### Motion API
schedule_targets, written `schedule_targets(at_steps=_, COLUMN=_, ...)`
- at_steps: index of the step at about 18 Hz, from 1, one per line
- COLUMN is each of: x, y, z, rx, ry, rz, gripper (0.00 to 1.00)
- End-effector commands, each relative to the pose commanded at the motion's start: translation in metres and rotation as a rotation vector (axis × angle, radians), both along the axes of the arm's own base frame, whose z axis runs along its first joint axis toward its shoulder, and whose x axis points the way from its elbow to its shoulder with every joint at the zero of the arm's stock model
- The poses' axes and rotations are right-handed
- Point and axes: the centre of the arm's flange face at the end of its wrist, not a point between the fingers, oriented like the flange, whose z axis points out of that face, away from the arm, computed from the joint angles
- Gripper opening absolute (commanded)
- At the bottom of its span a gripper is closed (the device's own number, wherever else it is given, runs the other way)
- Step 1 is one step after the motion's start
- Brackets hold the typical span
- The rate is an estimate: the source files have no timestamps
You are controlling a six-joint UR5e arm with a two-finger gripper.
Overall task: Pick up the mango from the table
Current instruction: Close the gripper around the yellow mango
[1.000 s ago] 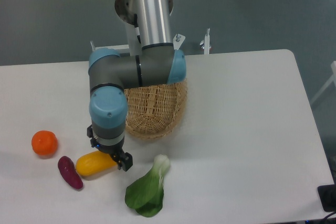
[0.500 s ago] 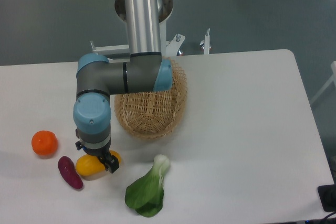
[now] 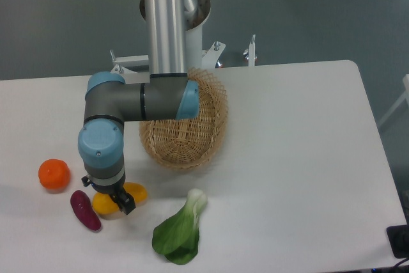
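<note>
The mango lies on the white table near its front left part, its yellow-orange body showing on both sides of the gripper, which stands directly over its middle. The dark fingers reach down onto the fruit, one visible in front of it; how wide they stand, and whether they are pressing the mango, cannot be told from this angle because the wrist covers them. Just left of the mango lies a dark purple sweet potato, close to it or touching, and farther left, apart, sits a round orange. To the right of the mango, on the table's front edge, lies a bok choy with its pale stalk pointing up toward the basket. The wicker basket sits behind, partly hidden by the arm's elbow; the part of its inside that shows holds nothing.
</note>
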Motion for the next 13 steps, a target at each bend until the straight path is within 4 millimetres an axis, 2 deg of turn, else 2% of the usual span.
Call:
schedule_targets(at_steps=10, x=-0.0011, y=0.002, z=-0.0063, rx=0.001, ry=0.002, rz=0.029, gripper=0.99)
schedule_targets(at_steps=12, x=-0.0022, y=0.0044, z=-0.0075, rx=0.01, ry=0.006, rz=0.047, gripper=0.91)
schedule_targets(at_steps=13, x=-0.0011, y=0.004, z=-0.0085, rx=0.01, ry=0.007, rz=0.046, gripper=0.82)
